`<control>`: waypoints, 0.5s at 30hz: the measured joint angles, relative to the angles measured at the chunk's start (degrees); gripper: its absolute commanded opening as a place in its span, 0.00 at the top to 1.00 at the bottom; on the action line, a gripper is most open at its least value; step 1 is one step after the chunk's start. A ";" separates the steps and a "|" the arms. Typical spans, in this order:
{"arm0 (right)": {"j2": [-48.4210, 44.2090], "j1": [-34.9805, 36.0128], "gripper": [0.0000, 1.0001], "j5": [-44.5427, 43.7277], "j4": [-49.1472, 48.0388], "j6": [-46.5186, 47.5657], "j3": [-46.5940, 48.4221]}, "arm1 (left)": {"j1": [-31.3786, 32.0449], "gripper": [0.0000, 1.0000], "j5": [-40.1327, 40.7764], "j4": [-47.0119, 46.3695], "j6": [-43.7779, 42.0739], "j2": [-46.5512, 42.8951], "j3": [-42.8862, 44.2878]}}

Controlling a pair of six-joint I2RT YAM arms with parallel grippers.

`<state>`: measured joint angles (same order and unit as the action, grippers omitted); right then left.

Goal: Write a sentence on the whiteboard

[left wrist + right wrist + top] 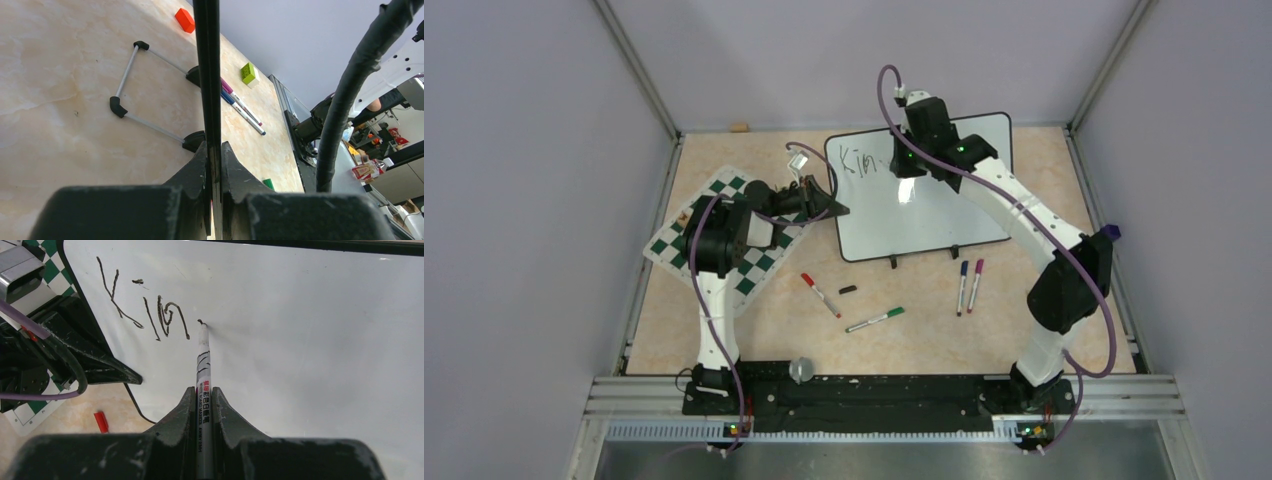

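we see a glossy white rectangular whiteboard (894,225) framed in thin black, black handwritten letters (167,315) on it, a green-and-white checkered mat (759,268), a marbled beige tabletop (924,340), a white plastic marker (202,375) printed black.

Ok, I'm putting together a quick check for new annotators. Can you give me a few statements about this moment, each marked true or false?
1. The right gripper holds a marker with its tip on the whiteboard. True.
2. The writing on the board is a full sentence in two lines. False: only "Kin" is there, in one line near the upper left corner.
3. The left gripper hangs open, touching nothing. False: it is shut on the whiteboard's left edge.
4. A green marker lies on the table in front of the whiteboard. True.
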<state>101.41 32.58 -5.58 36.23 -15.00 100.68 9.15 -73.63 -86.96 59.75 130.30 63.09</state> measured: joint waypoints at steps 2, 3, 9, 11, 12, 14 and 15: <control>0.00 0.04 1.00 -0.39 0.31 -0.02 0.00 | 0.00 1.00 0.07 0.00 -0.04 0.00 -0.07; 0.00 0.04 1.00 -0.55 0.37 0.00 0.00 | 0.00 1.00 0.15 0.00 -0.07 -0.02 -0.15; 0.00 0.07 1.00 -1.68 1.38 -0.02 0.00 | -0.11 1.00 0.46 0.02 -0.15 -0.02 -0.44; 0.02 0.07 1.00 -1.99 1.64 -0.02 0.13 | -0.11 1.00 0.59 0.02 -0.17 -0.02 -0.52; 0.02 0.07 1.00 -2.19 1.79 -0.02 0.28 | -0.11 1.00 0.59 0.02 -0.20 -0.02 -0.52; 0.02 0.07 1.00 -2.54 1.92 0.00 0.37 | -0.11 1.00 0.59 0.00 -0.26 -0.02 -0.55; 0.02 0.07 1.00 -2.64 1.95 -0.02 0.37 | -0.11 1.00 0.61 0.02 -0.26 -0.02 -0.55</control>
<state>101.43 32.64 -8.23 38.17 -15.03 101.06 9.04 -73.01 -86.94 59.48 130.28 62.54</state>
